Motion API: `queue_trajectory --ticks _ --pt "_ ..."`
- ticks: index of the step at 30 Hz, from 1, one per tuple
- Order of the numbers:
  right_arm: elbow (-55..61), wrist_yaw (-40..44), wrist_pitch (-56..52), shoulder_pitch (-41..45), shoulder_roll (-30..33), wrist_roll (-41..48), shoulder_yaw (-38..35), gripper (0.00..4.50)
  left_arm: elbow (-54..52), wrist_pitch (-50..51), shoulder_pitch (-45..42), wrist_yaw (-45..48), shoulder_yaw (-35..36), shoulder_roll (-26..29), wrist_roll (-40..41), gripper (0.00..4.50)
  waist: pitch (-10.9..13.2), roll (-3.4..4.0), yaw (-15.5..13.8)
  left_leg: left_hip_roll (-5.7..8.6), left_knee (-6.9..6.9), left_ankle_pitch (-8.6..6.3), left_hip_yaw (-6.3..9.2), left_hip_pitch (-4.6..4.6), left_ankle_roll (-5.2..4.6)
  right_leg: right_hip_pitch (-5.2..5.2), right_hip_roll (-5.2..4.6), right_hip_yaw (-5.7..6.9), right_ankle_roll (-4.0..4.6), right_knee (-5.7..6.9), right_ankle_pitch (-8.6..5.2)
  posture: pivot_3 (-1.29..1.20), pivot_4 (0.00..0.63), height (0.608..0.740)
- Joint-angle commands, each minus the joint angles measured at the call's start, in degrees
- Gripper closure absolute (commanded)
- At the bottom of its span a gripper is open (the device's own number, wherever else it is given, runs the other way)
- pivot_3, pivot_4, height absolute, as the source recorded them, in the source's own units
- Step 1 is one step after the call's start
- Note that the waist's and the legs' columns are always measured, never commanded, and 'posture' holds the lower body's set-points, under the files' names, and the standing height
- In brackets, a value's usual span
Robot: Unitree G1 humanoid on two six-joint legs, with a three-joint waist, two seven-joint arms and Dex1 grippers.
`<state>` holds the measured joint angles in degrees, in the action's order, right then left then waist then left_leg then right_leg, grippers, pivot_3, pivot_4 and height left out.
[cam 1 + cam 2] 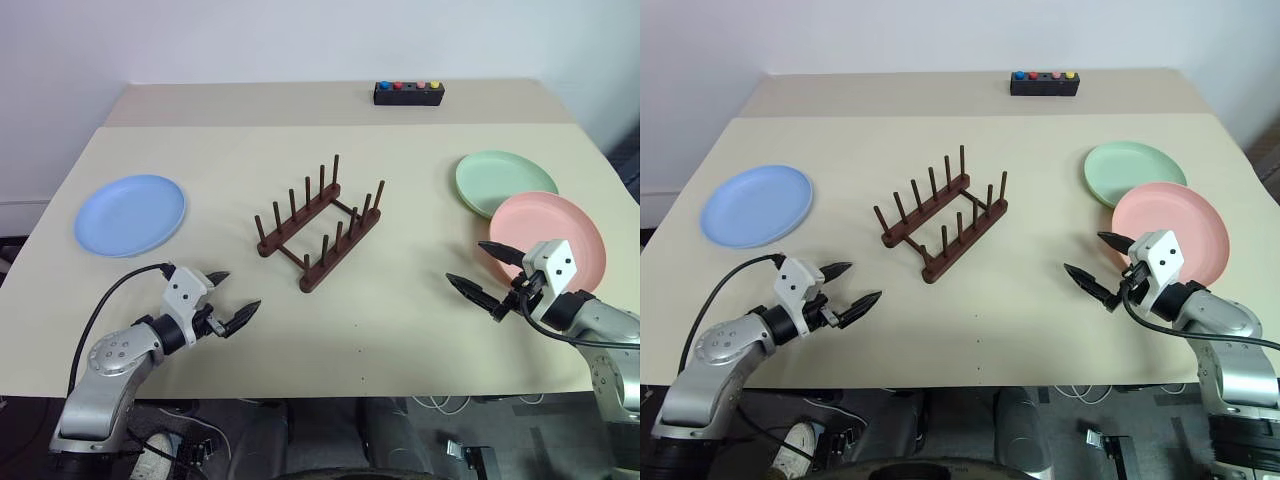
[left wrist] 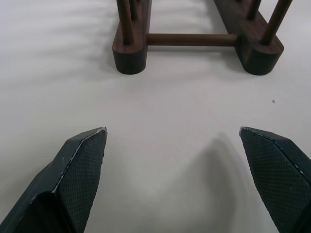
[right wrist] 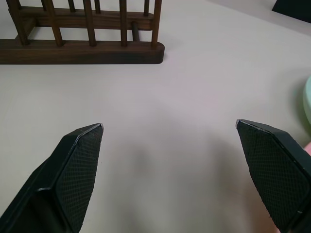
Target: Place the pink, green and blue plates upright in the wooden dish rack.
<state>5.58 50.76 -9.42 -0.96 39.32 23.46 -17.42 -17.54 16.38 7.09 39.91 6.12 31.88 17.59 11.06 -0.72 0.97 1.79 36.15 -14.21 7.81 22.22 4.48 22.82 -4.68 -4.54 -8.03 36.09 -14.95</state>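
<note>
The dark wooden dish rack [image 1: 320, 225] stands empty in the middle of the table. A blue plate [image 1: 130, 214] lies flat at the left. At the right, the pink plate [image 1: 560, 232] lies flat and overlaps the near edge of the green plate [image 1: 503, 181]. My left gripper [image 1: 233, 297] hovers open near the front left, pointing at the rack's near end [image 2: 194, 46]. My right gripper [image 1: 480, 268] is open just left of the pink plate, holding nothing; its wrist view looks along the rack's side [image 3: 82, 48].
A black box with coloured buttons [image 1: 408, 93] sits at the table's far edge. The beige table [image 1: 380, 320] has bare room between the rack and both grippers. A black cable runs along each forearm.
</note>
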Motion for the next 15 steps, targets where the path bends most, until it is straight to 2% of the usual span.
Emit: queue_trajectory --ticks 1,15 --pt "1.7 0.1 0.0 1.9 0.8 0.7 -0.2 0.03 -4.1 0.9 0.3 -1.1 1.5 0.2 1.0 0.00 0.0 0.00 0.0 0.00 0.00 0.00 0.00 0.00 0.00 0.00 0.00 0.00 0.00 0.00 0.00 0.00 0.150 0.740" --pt "1.8 0.1 -1.1 4.3 0.1 -0.2 2.2 0.03 -7.7 3.2 1.6 -3.0 1.5 0.4 1.5 0.00 0.0 0.00 0.0 0.00 -0.01 0.00 0.00 0.00 0.00 0.00 0.00 0.00 0.00 0.00 0.00 0.00 0.150 0.740"
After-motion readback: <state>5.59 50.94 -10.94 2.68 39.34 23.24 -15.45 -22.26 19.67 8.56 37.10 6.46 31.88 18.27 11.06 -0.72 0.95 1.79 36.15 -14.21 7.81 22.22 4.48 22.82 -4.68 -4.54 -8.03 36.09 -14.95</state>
